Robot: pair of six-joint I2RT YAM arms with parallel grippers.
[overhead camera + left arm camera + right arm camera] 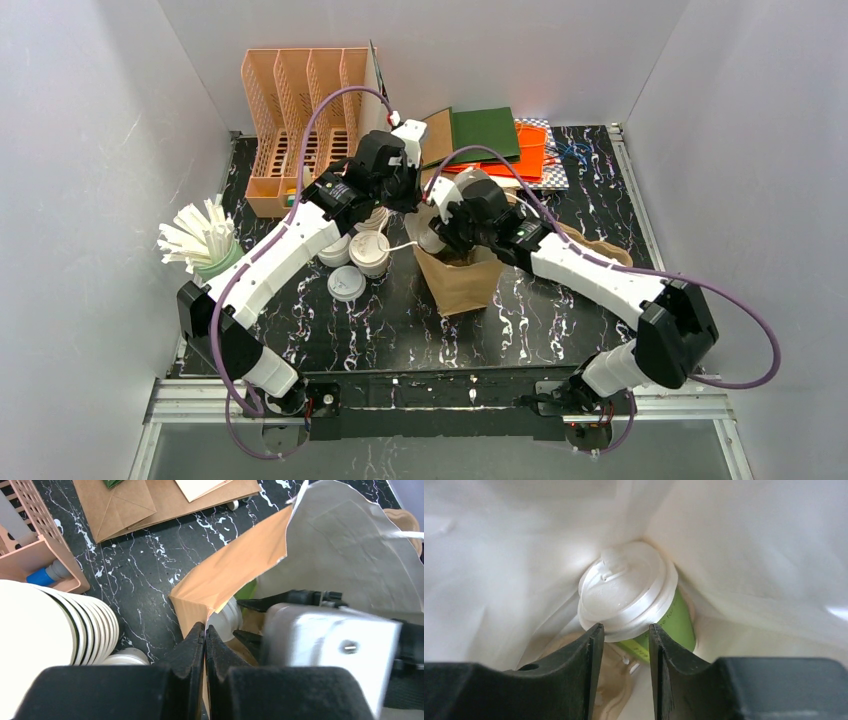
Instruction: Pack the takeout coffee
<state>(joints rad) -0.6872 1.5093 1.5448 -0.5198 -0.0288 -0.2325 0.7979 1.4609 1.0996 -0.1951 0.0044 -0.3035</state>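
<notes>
Now, green cup (629, 595) in paper bag (235, 565).
Its lid edge sits between the parted right gripper (624, 630) tips; left gripper (205, 630) pinches bag rim.

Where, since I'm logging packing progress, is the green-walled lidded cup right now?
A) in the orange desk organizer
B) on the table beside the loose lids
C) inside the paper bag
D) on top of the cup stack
C: the right wrist view looks down on the green cup, which is tilted and enclosed by the pale inner walls of the paper bag.
</notes>
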